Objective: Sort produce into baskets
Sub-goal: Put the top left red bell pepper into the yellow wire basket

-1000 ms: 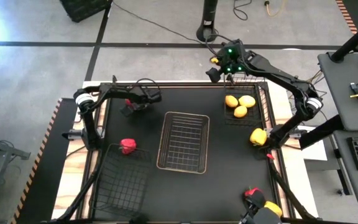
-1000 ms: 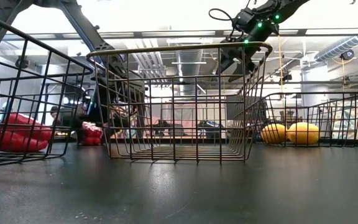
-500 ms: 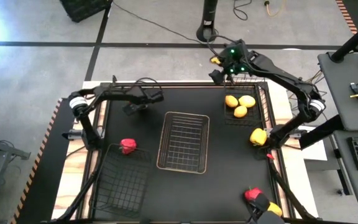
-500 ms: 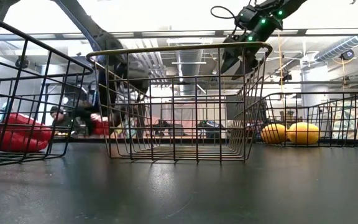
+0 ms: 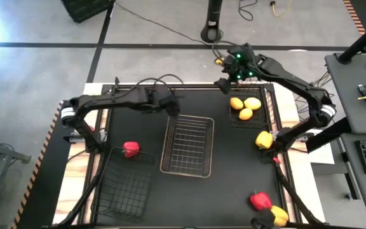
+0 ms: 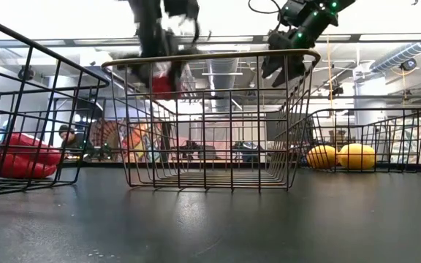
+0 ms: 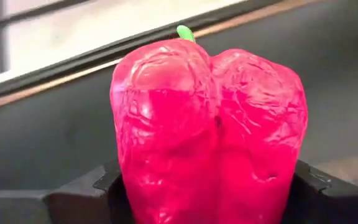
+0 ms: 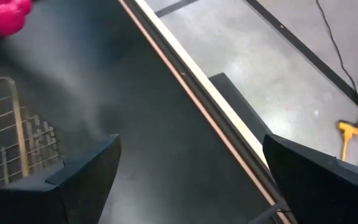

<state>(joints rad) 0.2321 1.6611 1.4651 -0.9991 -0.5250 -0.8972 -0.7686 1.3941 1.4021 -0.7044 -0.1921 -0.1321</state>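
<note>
Clamped on a red bell pepper (image 7: 209, 127) at the pale basket's (image 5: 187, 145) eleven o'clock corner, the left gripper (image 5: 169, 105) risked dropping it outside; the right gripper (image 5: 223, 83) hung open.

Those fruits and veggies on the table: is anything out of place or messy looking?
Slightly. One yellow pepper sits on the bare table just outside the basket holding three lemons. A red and a yellow pepper lie loose at the near right corner. Nothing looks spilled or damaged. The left gripper holds a red pepper.
</note>
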